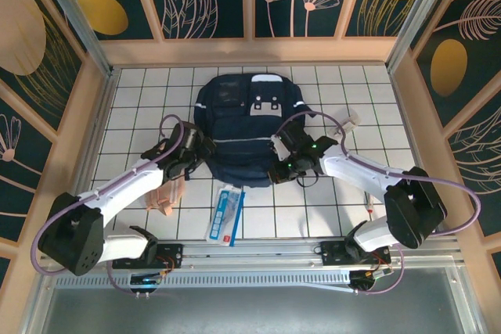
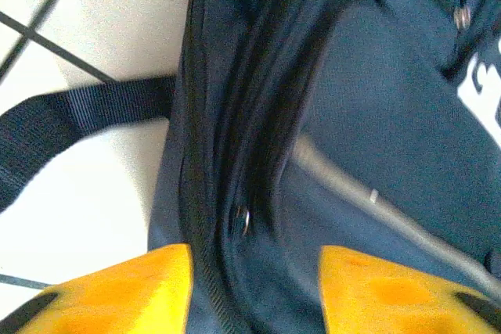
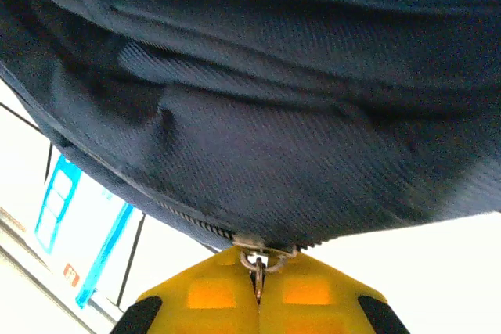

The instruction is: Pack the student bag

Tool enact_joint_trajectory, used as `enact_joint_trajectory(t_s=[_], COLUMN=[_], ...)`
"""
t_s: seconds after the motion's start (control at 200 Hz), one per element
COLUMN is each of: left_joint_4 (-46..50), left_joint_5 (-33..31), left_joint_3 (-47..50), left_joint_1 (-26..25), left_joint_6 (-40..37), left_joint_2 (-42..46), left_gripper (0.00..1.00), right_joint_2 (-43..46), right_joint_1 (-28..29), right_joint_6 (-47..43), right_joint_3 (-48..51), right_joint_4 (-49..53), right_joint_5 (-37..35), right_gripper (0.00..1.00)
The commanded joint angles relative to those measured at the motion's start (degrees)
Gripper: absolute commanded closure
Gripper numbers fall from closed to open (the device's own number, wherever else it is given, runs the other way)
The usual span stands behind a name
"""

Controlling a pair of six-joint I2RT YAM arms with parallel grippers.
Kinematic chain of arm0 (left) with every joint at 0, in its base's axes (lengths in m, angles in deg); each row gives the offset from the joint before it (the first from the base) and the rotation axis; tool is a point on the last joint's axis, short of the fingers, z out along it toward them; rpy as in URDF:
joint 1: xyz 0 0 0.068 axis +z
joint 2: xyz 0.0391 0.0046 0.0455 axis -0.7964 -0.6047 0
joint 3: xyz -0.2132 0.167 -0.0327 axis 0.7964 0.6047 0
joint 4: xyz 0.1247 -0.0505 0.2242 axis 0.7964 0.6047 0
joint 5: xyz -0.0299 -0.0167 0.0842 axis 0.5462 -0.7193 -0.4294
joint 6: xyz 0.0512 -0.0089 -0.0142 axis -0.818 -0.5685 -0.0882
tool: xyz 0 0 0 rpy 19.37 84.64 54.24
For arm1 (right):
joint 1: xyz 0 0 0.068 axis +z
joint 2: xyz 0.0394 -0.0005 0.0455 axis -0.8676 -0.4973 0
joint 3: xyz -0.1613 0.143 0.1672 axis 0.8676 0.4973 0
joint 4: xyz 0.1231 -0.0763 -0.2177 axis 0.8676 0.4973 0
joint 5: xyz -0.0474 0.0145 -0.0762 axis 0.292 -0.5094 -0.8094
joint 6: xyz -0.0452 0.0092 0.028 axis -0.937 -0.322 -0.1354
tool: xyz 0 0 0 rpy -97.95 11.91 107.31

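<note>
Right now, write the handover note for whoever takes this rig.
Left gripper: open, astride a side seam of the student bag, holding nothing.
Right gripper: shut on the zipper pull at the bag's near edge.
Pink pouch and blue-and-white packet lie outside the bag, on its near side.
Done: pull gripped. Left: unzip, load the items, close.

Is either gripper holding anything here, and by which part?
The right gripper pinches the student bag by its zipper pull. The left gripper stands open at the bag's side, holding nothing.
</note>
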Motion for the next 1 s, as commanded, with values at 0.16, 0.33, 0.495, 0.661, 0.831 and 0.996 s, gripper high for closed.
enact_joint_trajectory(t_s=[0.16,0.33,0.495,0.661,0.831,0.996], left_joint_4=[4.6,4.0,0.4,1.6,6.7,7.4], left_joint_5=[-0.4,-2.3,-4.1,-8.5,-15.3,-15.8], left_joint_3=[3.5,-0.8,-3.3,-4.4,-5.3,-2.0], left_joint_1=[-11.7,-18.3,-21.4,-21.6,-21.5,-19.5], left_joint_6=[11.9,17.2,22.1,22.3,16.5,13.4], left_joint_2=[7.3,1.7,-5.9,-7.2,-2.4,3.5], left_gripper=[0.41,0.41,0.45,0.87,1.00,1.00], right_joint_2=[0.6,0.1,-0.2,-0.2,0.0,-2.9], right_joint_1=[1.1,3.8,4.7,4.7,3.4,-2.4], right_joint_6=[-3.3,-5.2,-6.1,-4.5,-2.3,-0.6], right_joint_3=[-0.1,-1.9,-2.6,-2.0,-0.7,0.1], right_joint_4=[-3.9,-6.0,-6.1,-4.1,-0.6,1.0], right_joint_5=[13.1,15.3,14.8,6.1,-6.0,-7.8], right_gripper=[1.00,1.00,1.00,1.00,1.00,1.00])
